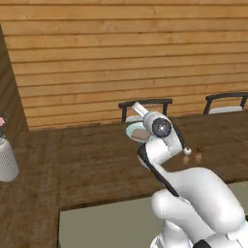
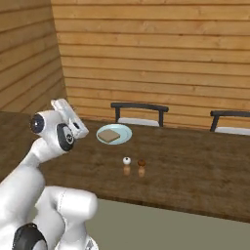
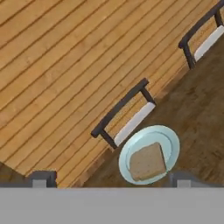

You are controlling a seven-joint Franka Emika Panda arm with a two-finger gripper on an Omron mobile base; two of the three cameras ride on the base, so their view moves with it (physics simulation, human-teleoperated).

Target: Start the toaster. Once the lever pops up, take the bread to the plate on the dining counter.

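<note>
The bread, a flat tan-brown slice, lies on the pale teal plate on the dark wood dining counter. In the hand view the bread rests in the middle of the plate, just above and between the two fingertips. My gripper is open and holds nothing; its hand hovers left of the plate, raised off the counter. From the left base view the arm hides part of the plate and the bread. The toaster is out of view.
Two small shakers stand on the counter in front of the plate. Dark chairs sit behind the counter against a wooden plank wall. A white vase stands at the counter's left end.
</note>
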